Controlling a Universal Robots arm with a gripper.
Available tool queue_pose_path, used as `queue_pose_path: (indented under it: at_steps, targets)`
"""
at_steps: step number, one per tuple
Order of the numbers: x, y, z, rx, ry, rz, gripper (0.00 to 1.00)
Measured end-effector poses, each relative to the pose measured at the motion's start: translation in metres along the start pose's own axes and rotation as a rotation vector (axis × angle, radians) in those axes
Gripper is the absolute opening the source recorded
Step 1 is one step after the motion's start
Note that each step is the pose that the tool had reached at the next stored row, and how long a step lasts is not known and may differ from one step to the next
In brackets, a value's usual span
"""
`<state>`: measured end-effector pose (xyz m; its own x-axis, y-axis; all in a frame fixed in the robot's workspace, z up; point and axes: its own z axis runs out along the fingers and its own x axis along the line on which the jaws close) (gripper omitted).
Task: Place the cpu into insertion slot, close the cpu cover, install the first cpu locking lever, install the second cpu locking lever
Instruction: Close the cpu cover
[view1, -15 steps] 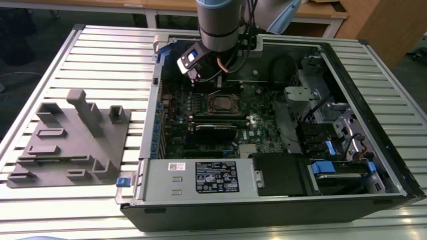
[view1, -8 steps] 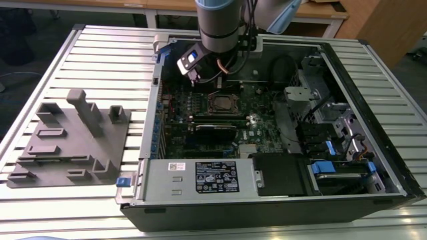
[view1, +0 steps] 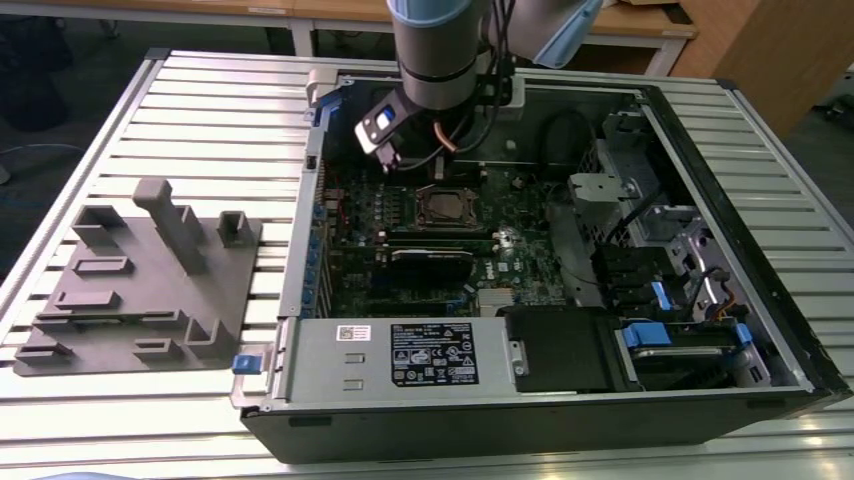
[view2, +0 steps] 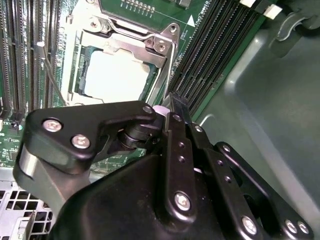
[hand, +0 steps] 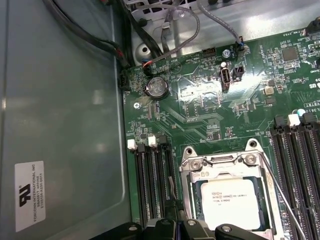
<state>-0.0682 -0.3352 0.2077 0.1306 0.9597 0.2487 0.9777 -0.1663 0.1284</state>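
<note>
The cpu, a flat silver-grey square, lies in the insertion slot on the green board. The cpu cover, a silver frame, lies down over its edges; in the second wrist view the cpu shows through the cover. One thin wire lever stands raised beside the socket. The other lever runs along the opposite side to my gripper. The gripper is shut, its tips at that lever's end; whether it pinches the wire I cannot tell. In the exterior view the gripper hangs just behind the socket.
Black memory slots flank the socket on both sides. The grey case wall is close, with cables beyond the board. A grey fixture lies on the slatted table at the exterior view's left. The power supply fills the case front.
</note>
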Motion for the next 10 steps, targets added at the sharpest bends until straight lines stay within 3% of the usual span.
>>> queue_pose_path:
  at_steps: [10]
  targets:
    - [-0.0016, -0.0008, 0.0061, -0.0222, 0.0042, -0.007, 0.11]
